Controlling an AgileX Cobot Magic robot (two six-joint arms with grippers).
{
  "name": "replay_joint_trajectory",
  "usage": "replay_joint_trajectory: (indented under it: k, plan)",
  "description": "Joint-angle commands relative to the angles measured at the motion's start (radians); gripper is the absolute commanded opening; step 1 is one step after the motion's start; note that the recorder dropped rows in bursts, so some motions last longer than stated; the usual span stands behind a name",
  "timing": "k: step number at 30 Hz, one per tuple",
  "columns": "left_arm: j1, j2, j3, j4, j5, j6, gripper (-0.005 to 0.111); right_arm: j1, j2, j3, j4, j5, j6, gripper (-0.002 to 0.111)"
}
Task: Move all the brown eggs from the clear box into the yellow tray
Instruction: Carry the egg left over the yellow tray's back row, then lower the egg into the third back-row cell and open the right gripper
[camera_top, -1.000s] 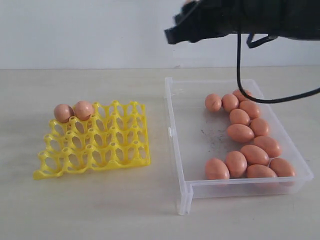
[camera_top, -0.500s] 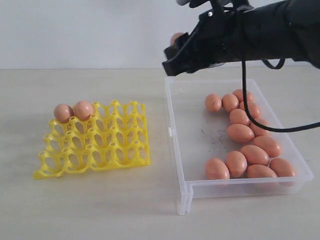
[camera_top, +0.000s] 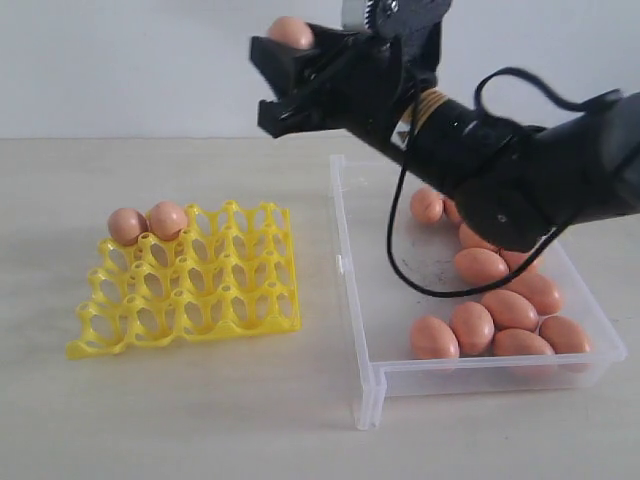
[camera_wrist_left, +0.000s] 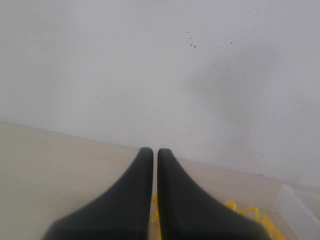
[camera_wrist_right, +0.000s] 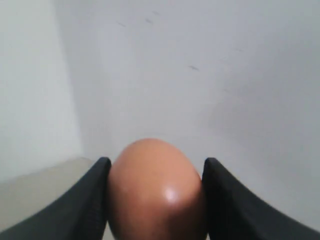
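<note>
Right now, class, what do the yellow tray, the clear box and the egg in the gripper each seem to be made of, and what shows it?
Yellow tray: probably glossy moulded plastic, by its even bright colour and openwork cups. Clear box: transparent plastic; the table shows through its walls. Egg in the right gripper: smooth, shiny brown shell with a highlight; real or imitation, cannot tell.

On the table (camera_top: 200, 410) the egg tray (camera_top: 250, 300) sits at 9 o'clock and the box (camera_top: 385, 290) at 3 o'clock, side by side and apart. Two eggs (camera_top: 167, 220) rest touching each other in the cups at the tray's 10 o'clock corner. More eggs (camera_top: 471, 327) lie in the box along its 3 o'clock wall, bending along the 6 o'clock wall (the arm (camera_top: 520, 180) above covers the 12 o'clock end). One egg (camera_top: 291, 31) sits between the fingers of the right gripper (camera_top: 280, 80), in the air at the box's 11 o'clock.
</note>
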Motion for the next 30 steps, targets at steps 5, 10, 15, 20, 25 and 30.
replay_joint_trajectory:
  k: [5, 10, 15, 20, 25, 30]
  plan:
    - [-0.004, -0.003, -0.003, -0.003, 0.0, 0.009, 0.004, -0.001, 0.26, -0.249, -0.446, -0.057, 0.32, 0.0]
    - [-0.004, -0.003, -0.003, -0.003, 0.0, 0.009, 0.004, -0.001, 0.371, -0.396, -0.468, -0.055, 0.451, 0.0]
    - [-0.004, -0.003, -0.003, -0.003, 0.0, 0.009, 0.004, -0.001, 0.472, -0.494, -0.517, -0.059, 0.513, 0.0]
    - [-0.004, -0.003, -0.003, -0.003, 0.0, 0.009, 0.004, -0.001, 0.561, -0.565, -0.506, -0.033, 0.577, 0.0]
    - [-0.004, -0.003, -0.003, -0.003, 0.0, 0.009, 0.004, 0.011, 0.616, -0.621, -0.495, 0.055, 0.602, 0.0]
    - [-0.004, -0.003, -0.003, -0.003, 0.0, 0.009, 0.004, 0.05, 0.637, -0.689, -0.472, 0.202, 0.586, 0.0]
